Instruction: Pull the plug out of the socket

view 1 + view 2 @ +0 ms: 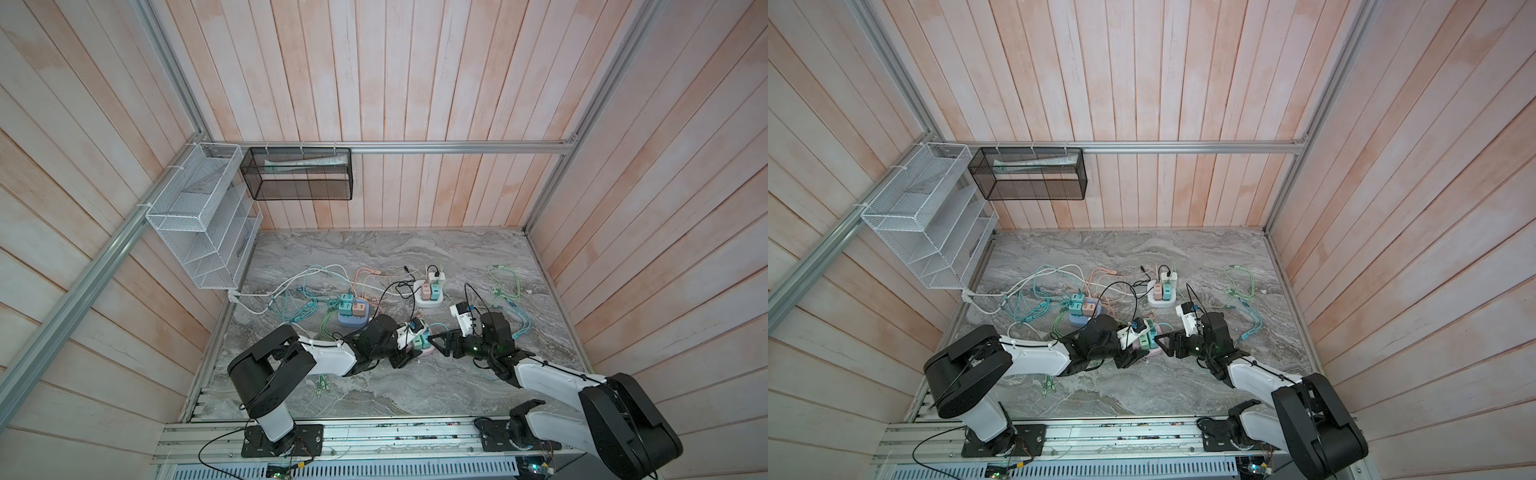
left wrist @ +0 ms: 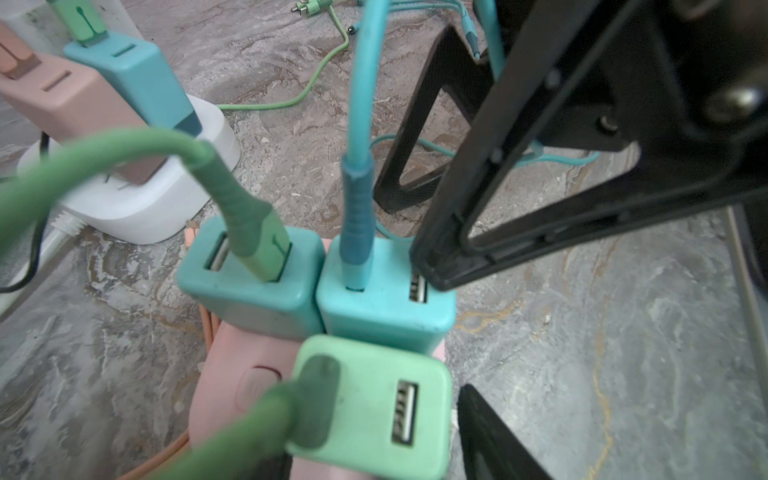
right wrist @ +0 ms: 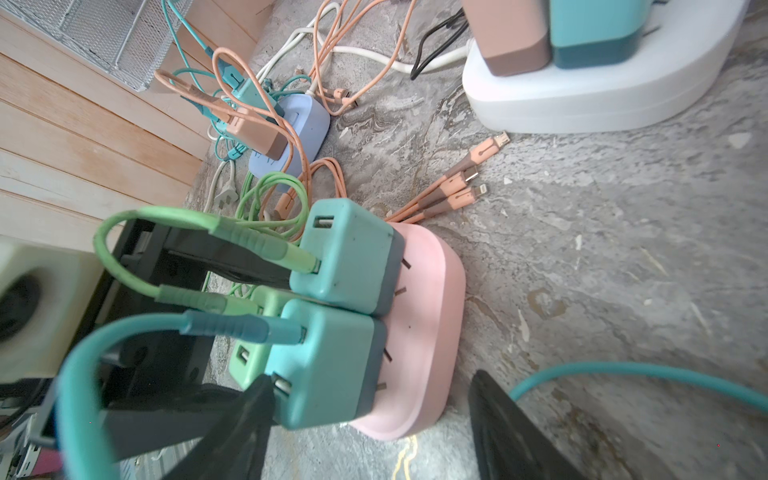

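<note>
A pink socket [image 3: 419, 316] lies on the marble table and carries three plugs. Two are teal [image 2: 253, 286] [image 2: 386, 307]; the third is a light green plug [image 2: 374, 399] with a green cable. My left gripper [image 2: 374, 419] straddles the light green plug, open, with a thin gap beside its visible finger [image 2: 490, 436]. My right gripper [image 3: 374, 382] is open wide across the socket's end. One of its fingertips [image 3: 262, 395] touches the top of a teal plug by the USB port. In both top views the two grippers [image 1: 409, 349] [image 1: 1160, 343] meet at the socket.
A white socket [image 1: 430, 297] with pink and teal plugs stands behind, and a blue socket [image 1: 352, 318] to the left. Loose pink, green, teal, white and black cables [image 1: 505, 286] sprawl around them. Wire baskets [image 1: 199, 216] hang on the left wall.
</note>
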Available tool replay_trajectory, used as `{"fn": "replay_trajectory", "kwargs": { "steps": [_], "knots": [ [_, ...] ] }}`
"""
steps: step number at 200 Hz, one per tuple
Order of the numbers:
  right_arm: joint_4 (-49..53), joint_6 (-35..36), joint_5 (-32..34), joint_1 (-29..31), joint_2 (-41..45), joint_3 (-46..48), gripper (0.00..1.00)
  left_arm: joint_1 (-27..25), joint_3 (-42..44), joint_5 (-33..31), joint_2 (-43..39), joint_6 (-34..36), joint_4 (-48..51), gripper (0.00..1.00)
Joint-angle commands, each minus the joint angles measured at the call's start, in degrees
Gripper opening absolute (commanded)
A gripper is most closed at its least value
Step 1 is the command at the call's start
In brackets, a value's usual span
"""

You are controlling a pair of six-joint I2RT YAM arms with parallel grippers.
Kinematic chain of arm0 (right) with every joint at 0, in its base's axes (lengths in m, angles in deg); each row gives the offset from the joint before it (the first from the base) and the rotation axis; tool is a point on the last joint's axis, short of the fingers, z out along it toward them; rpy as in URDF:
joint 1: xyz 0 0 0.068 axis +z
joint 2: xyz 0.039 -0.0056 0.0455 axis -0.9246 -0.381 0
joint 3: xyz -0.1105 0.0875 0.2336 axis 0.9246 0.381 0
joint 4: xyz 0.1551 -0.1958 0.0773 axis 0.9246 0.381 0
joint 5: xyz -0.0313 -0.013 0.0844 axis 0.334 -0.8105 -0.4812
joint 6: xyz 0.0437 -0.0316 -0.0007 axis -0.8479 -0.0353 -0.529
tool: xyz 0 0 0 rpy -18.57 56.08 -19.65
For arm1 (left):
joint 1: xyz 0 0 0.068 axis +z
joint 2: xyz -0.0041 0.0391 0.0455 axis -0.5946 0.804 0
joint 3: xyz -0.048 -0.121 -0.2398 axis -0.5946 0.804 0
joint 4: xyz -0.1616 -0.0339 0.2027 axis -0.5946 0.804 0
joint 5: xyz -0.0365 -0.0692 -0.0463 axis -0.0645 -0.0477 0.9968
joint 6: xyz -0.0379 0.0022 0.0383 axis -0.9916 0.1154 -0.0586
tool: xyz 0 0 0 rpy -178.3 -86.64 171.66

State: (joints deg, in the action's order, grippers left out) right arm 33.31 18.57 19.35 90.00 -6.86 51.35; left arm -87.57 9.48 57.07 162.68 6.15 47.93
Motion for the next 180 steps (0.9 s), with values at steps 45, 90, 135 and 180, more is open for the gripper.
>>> {"fn": "replay_trajectory", "kwargs": {
  "steps": [45, 90, 135, 180],
  "knots": [
    [1.62, 1.04, -0.08, -0.28, -1.21, -0.75, 0.71, 0.2, -1.42, 0.39, 1.88, 0.8, -0.84, 0.61],
    [2.32, 1.51, -0.06, -0.33, -1.04, -1.25, 0.71, 0.2, -1.94, -1.14, 2.46, 0.89, -1.38, 0.58],
    [3.32, 2.09, -0.15, -0.33, -1.29, -1.64, 0.71, 0.18, -2.16, -3.12, 2.18, 1.51, -1.52, 0.51],
    [3.32, 2.07, -0.11, -0.3, -1.56, -1.83, 0.71, 0.18, -2.66, -2.97, 1.86, 1.67, -0.88, 0.44]
  ]
}}
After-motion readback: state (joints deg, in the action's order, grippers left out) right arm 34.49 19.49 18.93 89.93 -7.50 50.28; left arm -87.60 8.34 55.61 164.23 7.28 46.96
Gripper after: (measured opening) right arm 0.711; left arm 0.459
